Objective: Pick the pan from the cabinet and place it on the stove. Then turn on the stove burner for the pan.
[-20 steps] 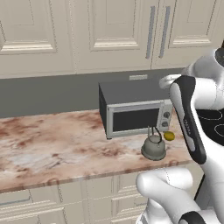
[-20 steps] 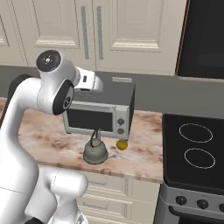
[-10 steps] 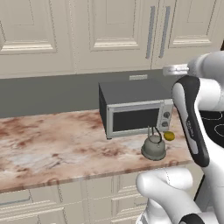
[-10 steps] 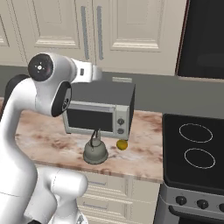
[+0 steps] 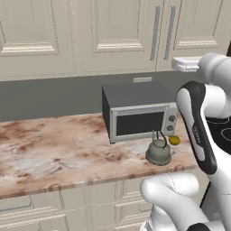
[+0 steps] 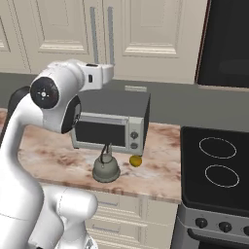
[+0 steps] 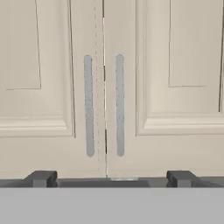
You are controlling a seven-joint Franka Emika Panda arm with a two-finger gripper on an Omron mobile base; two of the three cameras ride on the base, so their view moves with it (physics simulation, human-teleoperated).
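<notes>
facing the shut cabinet, gripper wide open w/ nothing in it, tips at frame bottom below the two silver handles. pan can't be seen; stove sits lower right, kettle center.

Marbled pink-brown table along a grey wall. Cream drawer fronts below it. Grey microwave against the wall, small outlet plate above. Even, flat light.

Closed cabinet doors hide its contents.
</notes>
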